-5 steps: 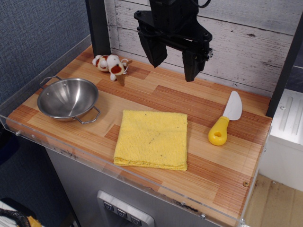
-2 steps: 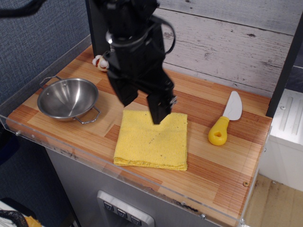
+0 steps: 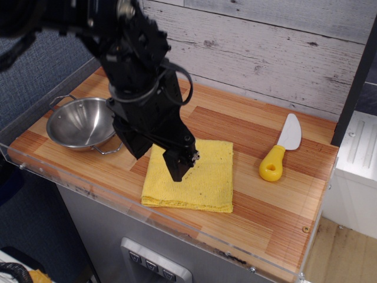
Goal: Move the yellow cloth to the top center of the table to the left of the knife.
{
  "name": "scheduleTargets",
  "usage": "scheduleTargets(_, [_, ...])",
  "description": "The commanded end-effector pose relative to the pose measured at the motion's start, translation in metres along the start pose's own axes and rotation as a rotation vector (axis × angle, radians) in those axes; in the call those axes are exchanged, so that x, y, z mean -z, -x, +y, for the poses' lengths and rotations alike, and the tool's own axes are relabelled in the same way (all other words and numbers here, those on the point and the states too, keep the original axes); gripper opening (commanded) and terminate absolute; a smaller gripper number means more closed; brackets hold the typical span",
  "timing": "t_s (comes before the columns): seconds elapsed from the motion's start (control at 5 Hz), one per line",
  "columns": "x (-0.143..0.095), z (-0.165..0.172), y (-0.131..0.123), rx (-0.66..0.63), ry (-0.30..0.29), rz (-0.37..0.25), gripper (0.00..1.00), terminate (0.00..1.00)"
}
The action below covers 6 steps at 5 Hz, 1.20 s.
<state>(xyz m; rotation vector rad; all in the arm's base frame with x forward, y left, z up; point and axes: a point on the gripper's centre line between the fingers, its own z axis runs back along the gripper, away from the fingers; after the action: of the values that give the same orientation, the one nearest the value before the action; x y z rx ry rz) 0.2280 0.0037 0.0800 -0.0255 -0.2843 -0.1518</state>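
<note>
Claw [image 3: 158,154] hangs with fingers spread apart over the left part of the yellow cloth [image 3: 203,175], which lies flat on the tabletop [image 3: 283,206] directly beneath it, left of the knife [image 3: 280,148] and nearer the tabletop's front edge.
</note>
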Motion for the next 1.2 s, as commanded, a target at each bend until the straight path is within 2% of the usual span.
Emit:
scheduleTargets(0.0, [0.026,-0.002,-0.02,0.007,-0.028,0.017,1.0,0.0])
scheduleTargets(0.4, [0.052,-0.008,-0.034,0.025,-0.061,0.053,1.0,0.0])
scheduleTargets(0.6, [0.069,-0.01,-0.032,0.024,-0.067,0.094,1.0,0.0])
scheduleTargets(1.0, [0.085,-0.005,-0.031,-0.015,-0.061,0.129,1.0,0.0])
